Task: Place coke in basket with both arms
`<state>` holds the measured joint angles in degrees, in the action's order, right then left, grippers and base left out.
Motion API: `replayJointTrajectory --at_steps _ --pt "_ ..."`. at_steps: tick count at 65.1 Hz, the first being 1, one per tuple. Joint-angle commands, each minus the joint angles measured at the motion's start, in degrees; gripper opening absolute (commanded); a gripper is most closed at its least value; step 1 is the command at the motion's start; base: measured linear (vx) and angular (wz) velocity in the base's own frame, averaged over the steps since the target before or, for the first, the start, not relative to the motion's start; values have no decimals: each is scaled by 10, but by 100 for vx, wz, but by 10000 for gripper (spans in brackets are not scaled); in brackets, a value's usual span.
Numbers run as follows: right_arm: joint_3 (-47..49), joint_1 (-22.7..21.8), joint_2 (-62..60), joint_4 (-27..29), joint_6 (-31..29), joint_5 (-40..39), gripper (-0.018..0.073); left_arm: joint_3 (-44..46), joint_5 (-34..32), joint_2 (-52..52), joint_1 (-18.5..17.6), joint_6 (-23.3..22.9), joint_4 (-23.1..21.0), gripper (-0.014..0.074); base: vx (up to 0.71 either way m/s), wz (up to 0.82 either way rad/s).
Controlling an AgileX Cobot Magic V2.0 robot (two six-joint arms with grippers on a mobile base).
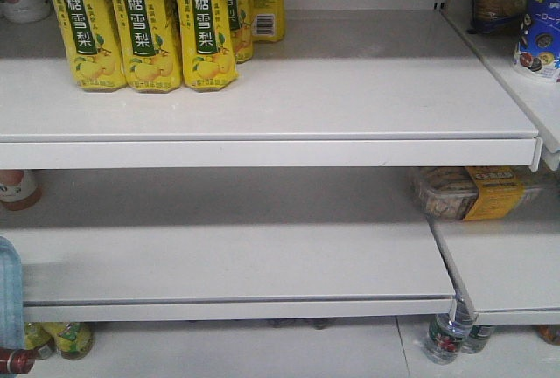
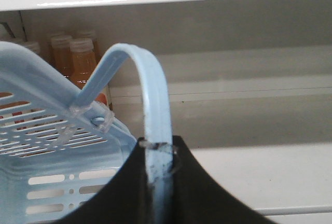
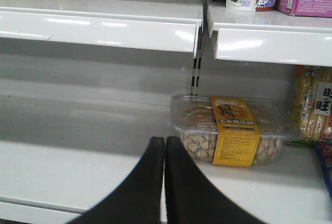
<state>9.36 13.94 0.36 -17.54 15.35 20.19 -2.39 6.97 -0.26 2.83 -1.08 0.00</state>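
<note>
My left pincer [image 2: 158, 169] is clamped on the handle [image 2: 150, 105] of the basket [image 2: 46, 146], so that half of the job looks settled: the basket hangs from my grip at the left, just in front of the shelves. My right pincer [image 3: 164, 177] has its two black fingers pressed together with nothing between them, pointing at a bare stretch of the middle shelf [image 3: 67, 167] near a clear box of biscuits [image 3: 231, 130].

The coke I cannot find in any view. The front camera shows yellow pear-drink cartons [image 1: 140, 24] on the top shelf and only a sliver of the basket at the lower left edge. What I can see of the basket's inside, pale blue with slotted walls, shows no can, though much of it is out of frame.

So I judge the can is either yet to be fetched or already lying low in the basket where I cannot see; I cannot tell which
</note>
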Motion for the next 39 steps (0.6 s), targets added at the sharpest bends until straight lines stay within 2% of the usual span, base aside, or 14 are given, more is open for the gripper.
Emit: replayJointTrajectory --at_steps 1,39 --pt "16 -1 7 -10 -2 -40 -10 2 -97 -14 -1 20 14 -6 0 0" --pt "16 -1 7 -10 -2 -40 -10 5 -96 -13 -1 20 14 -6 0 0"
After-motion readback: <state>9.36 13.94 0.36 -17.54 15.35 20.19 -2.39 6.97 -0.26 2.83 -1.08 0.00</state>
